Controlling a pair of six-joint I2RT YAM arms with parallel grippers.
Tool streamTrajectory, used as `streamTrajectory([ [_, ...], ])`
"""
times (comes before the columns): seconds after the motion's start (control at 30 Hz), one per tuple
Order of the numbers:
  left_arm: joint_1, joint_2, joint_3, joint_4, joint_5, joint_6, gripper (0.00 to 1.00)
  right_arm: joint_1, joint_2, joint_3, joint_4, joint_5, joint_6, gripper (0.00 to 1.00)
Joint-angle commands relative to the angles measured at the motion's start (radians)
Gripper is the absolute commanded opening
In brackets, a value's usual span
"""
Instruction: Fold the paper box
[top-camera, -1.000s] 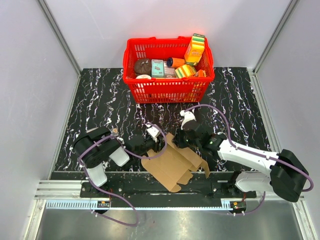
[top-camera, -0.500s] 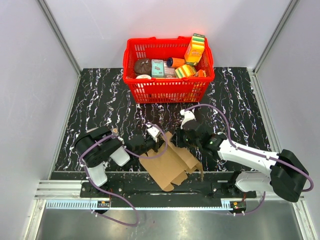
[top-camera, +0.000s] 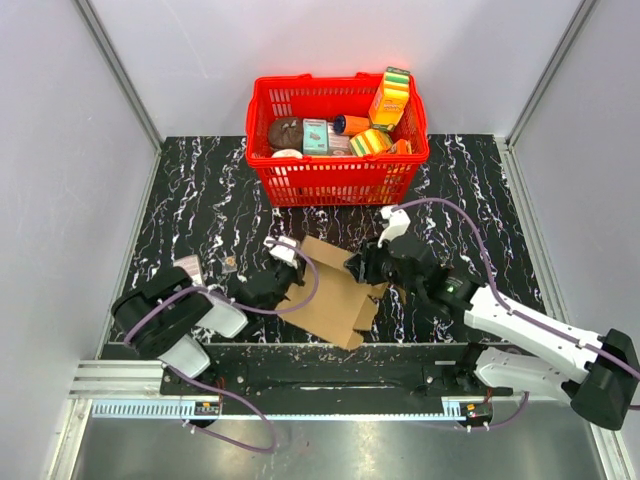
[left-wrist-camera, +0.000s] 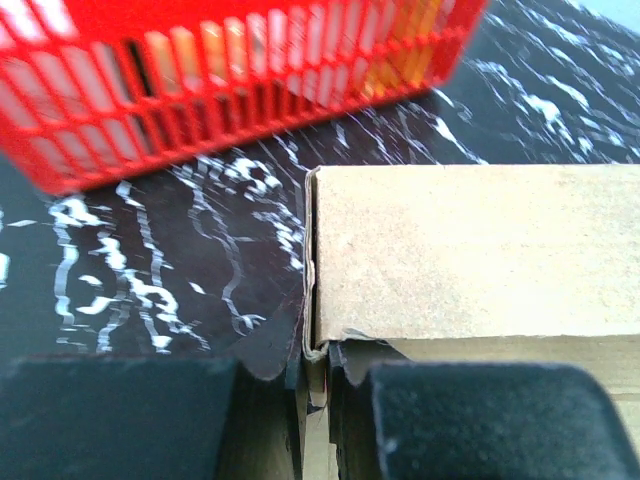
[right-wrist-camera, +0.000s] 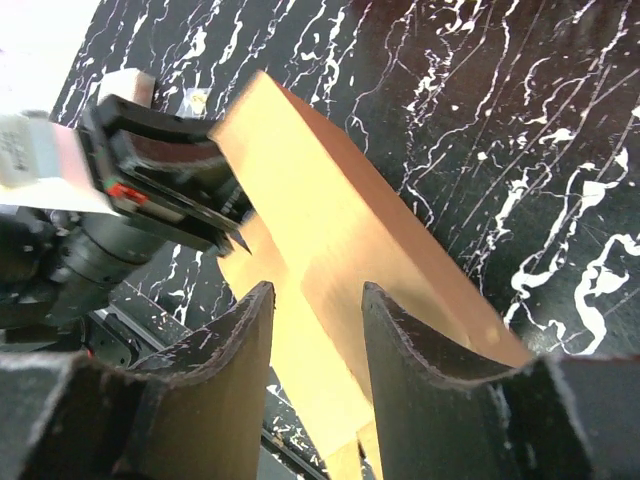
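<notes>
The paper box (top-camera: 332, 292) is a brown cardboard sheet, partly folded, held up above the black marble table between the two arms. My left gripper (top-camera: 287, 277) is shut on its left edge; in the left wrist view the jaws (left-wrist-camera: 318, 385) pinch a thin cardboard layer below a flat panel (left-wrist-camera: 470, 250). My right gripper (top-camera: 366, 268) hovers over the box's right end, open. In the right wrist view its fingers (right-wrist-camera: 316, 295) stand apart above the cardboard (right-wrist-camera: 340, 230) without touching it.
A red plastic basket (top-camera: 330, 182) of colourful packages stands at the back middle of the table and shows close behind the box (left-wrist-camera: 200, 90). Two small bits (top-camera: 188, 268) lie at the left. A metal rail (top-camera: 320, 375) runs along the near edge.
The left gripper closed on the box's edge and pulled it back and left, away from the near edge. The right gripper opened, let go of the cardboard and moved up.
</notes>
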Motion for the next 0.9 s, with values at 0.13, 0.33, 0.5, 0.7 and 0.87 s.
streamTrajectory([
  [0.13, -0.052, -0.153, 0.022, -0.166, -0.515, 0.04, 0.0, -0.002, -0.057, -0.014, -0.058, 0.082, 0.0, 0.48],
  [0.33, -0.063, -0.174, 0.034, -0.347, -0.649, -0.038, 0.0, -0.002, -0.1, -0.028, -0.085, 0.128, 0.011, 0.48],
  [0.5, -0.065, -0.202, 0.054, -0.559, -0.721, -0.198, 0.0, -0.002, -0.143, -0.039, -0.113, 0.2, 0.038, 0.49],
  [0.7, -0.065, -0.171, 0.065, -0.645, -0.733, -0.302, 0.0, -0.002, -0.132, -0.057, -0.125, 0.197, 0.063, 0.49],
  [0.87, -0.066, -0.167, 0.046, -0.645, -0.698, -0.35, 0.0, -0.002, -0.086, -0.083, -0.112, 0.185, 0.103, 0.49],
])
